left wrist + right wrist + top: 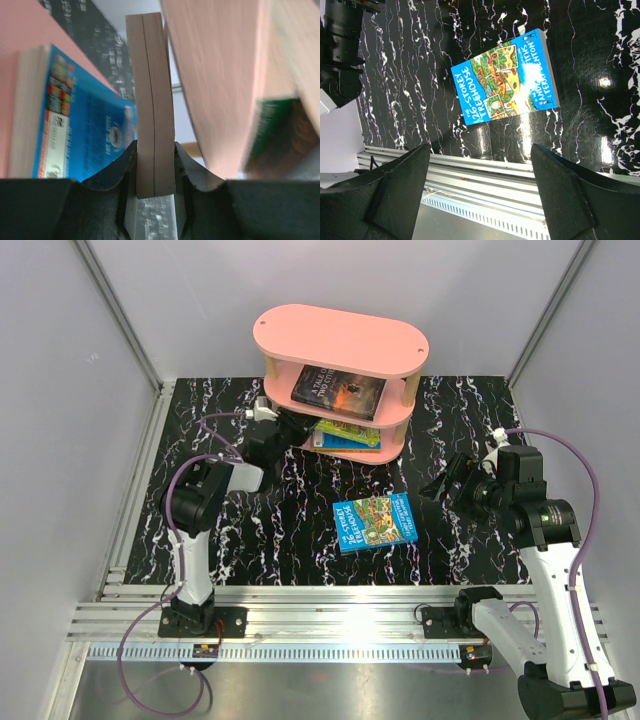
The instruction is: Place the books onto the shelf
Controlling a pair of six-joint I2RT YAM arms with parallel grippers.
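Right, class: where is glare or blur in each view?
Top external: sharp, sheen on the aluminium rail. Left wrist: green-covered book at right blurred, tan page edge of the gripped book crisp. Right wrist: glare spots on the glossy black marbled tabletop, blue Treehouse paperback sharp.

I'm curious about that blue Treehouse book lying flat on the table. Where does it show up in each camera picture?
Top external: the Treehouse book lies near the centre, slightly right, in front of the shelf.
Left wrist: not in it; the blue book there is a different one.
Right wrist: upper middle, tilted.
Shared landmark: the black marbled table.
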